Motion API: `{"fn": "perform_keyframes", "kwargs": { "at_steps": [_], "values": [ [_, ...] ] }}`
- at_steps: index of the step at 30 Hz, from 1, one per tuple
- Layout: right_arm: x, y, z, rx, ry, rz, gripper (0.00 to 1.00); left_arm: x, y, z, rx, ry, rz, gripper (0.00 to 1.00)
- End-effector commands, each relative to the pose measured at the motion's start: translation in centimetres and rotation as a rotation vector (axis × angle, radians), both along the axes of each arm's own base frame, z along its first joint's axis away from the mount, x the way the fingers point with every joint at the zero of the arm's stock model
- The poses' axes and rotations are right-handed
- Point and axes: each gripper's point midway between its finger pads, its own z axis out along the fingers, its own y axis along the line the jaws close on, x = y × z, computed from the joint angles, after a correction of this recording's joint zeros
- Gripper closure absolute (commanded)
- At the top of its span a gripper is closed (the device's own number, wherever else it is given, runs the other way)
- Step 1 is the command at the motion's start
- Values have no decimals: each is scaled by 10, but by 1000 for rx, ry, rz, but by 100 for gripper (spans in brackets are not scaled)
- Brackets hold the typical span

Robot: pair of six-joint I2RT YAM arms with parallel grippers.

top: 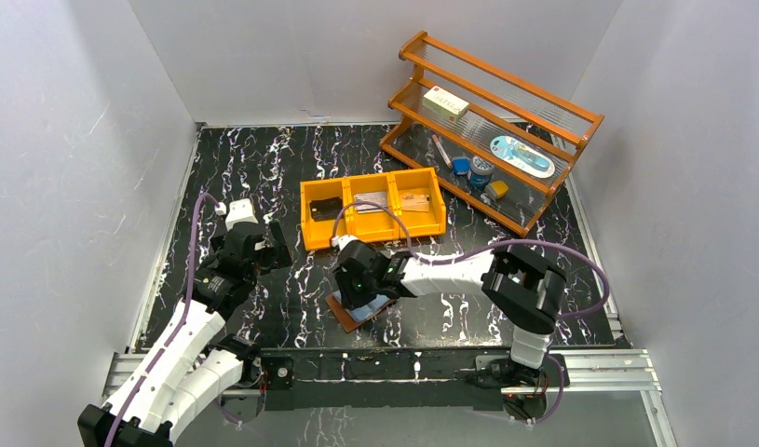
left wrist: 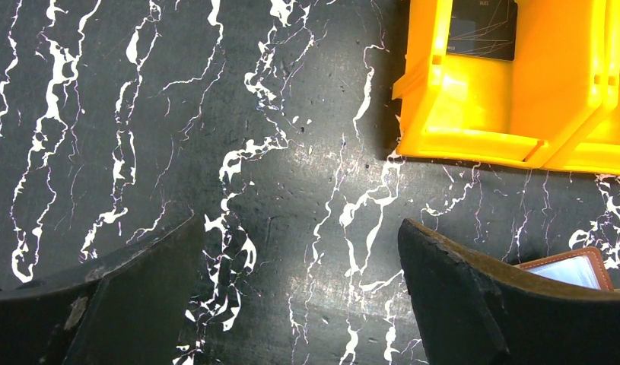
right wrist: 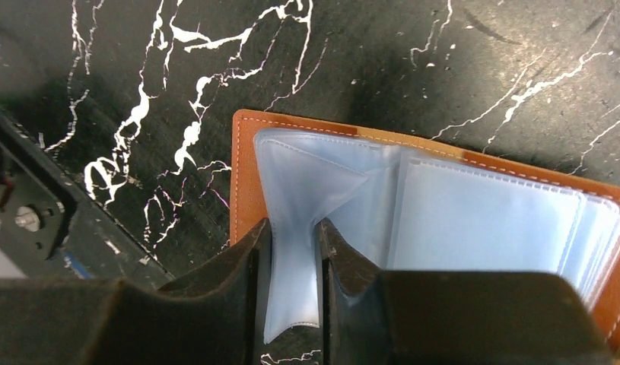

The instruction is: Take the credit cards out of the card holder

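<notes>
**Operator:** What am I working on?

**Spotter:** You have a black table [top: 264, 168] veined in white, with plain white walls [top: 264, 56] around it.

**Operator:** And the card holder?

**Spotter:** The card holder [right wrist: 481, 220] lies open on that table, near the front edge between your two arms, brown leather down and pale blue sleeves up. Your right gripper [right wrist: 293, 228] is down on it. Its fingers are pinched together on one sleeve [right wrist: 291, 190] at the holder's end, and that sleeve stands bent up between them.

**Operator:** Where are the credit cards?

**Spotter:** Three credit cards [top: 371, 200] lie in the orange bin [top: 372, 228] just behind the holder, one per compartment: dark on the left, grey in the middle, tan on the right. I cannot tell whether the sleeves hold more.

**Operator:** My other arm?

**Spotter:** Your left gripper [left wrist: 300, 228] hovers over bare table to the holder's left, fingers spread wide, holding nothing. A wooden rack [top: 492, 130] stands at the back right.
</notes>
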Motion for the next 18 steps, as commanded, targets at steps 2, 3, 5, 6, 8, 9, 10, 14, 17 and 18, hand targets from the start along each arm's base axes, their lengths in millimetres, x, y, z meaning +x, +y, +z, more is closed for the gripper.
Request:
{"fn": "perform_keyframes", "kwargs": {
  "at_steps": [2, 3, 5, 6, 8, 9, 10, 14, 17, 18],
  "values": [
    [-3, -2, 6, 137, 158, -17, 70, 3, 3, 13, -4, -28, 21, 2],
    [-1, -3, 8, 159, 174, -28, 72, 4, 3, 13, -4, -28, 21, 2],
    [3, -5, 7, 195, 225, -59, 77, 4, 3, 13, -5, -27, 20, 2],
    [7, -3, 19, 248, 231, -67, 81, 4, 3, 13, -5, -27, 20, 2],
    [9, -4, 26, 309, 271, -89, 85, 4, 3, 13, -5, -28, 20, 2],
    [11, -5, 28, 335, 291, -99, 88, 4, 3, 13, -5, -27, 20, 2],
    [11, -4, 32, 366, 310, -105, 89, 4, 3, 13, -5, -28, 20, 2],
    [16, -6, 41, 438, 347, -134, 91, 4, 2, 13, -5, -27, 17, 2],
    [19, -6, 45, 458, 368, -174, 92, 4, 3, 13, -5, -26, 18, 1],
    [21, -7, 46, 464, 374, -193, 92, 4, 3, 13, -5, -26, 18, 2]
  ]
}}
